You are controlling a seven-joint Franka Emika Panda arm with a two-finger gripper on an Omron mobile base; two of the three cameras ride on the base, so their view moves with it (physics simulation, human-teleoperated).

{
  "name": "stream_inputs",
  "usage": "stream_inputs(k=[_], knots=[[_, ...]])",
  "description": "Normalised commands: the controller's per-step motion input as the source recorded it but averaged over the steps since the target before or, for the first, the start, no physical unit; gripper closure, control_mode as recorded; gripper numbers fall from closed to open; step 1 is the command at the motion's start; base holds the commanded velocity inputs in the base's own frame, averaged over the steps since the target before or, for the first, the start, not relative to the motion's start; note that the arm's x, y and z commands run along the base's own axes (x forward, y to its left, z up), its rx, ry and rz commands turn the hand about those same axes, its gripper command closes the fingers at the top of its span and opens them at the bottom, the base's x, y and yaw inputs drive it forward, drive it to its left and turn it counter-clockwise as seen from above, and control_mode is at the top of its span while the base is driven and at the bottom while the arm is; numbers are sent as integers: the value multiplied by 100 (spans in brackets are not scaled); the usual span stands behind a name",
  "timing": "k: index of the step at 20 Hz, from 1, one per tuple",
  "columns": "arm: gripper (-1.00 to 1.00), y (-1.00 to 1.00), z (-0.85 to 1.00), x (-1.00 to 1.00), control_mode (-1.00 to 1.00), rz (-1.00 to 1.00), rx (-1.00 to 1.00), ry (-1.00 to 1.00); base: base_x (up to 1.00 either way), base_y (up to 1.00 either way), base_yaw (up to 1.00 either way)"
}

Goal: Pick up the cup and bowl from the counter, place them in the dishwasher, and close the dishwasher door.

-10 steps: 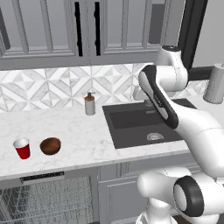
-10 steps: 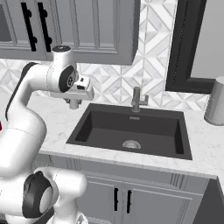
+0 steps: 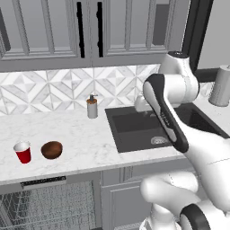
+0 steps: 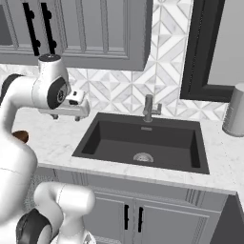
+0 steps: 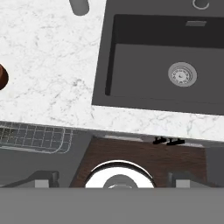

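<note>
The red cup [image 3: 22, 152] and the dark brown bowl [image 3: 51, 149] stand side by side at the left of the white counter [image 3: 85, 139]. Just the bowl's edge shows in the hand view [image 5: 2, 77] and a sliver of it behind my arm in the right base view [image 4: 20, 137]. My gripper [image 4: 66, 117] hangs open and empty in front of the counter's edge above my base, pointing down, well to the right of both. Under the cup the dishwasher [image 3: 42, 182] stands open with its wire rack [image 3: 45, 204] showing; its door is out of view.
A black sink [image 3: 143, 128] with a faucet [image 4: 148, 108] is set into the counter at the right. A grey soap dispenser [image 3: 92, 107] stands at the backsplash left of it. A grey canister [image 4: 235, 110] sits at the far right. Grey wall cabinets hang above.
The hand has drawn back from the counter side toward the base and dropped slightly. Cup, bowl and base have not moved.
</note>
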Motion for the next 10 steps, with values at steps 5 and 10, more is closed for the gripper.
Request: stream_inputs(k=[5,10], knots=[[-100,81,-16,-64,-100,0,1,-4,0,0,0],[-100,66,-17,-34,-100,0,0,0,0,0,0]])
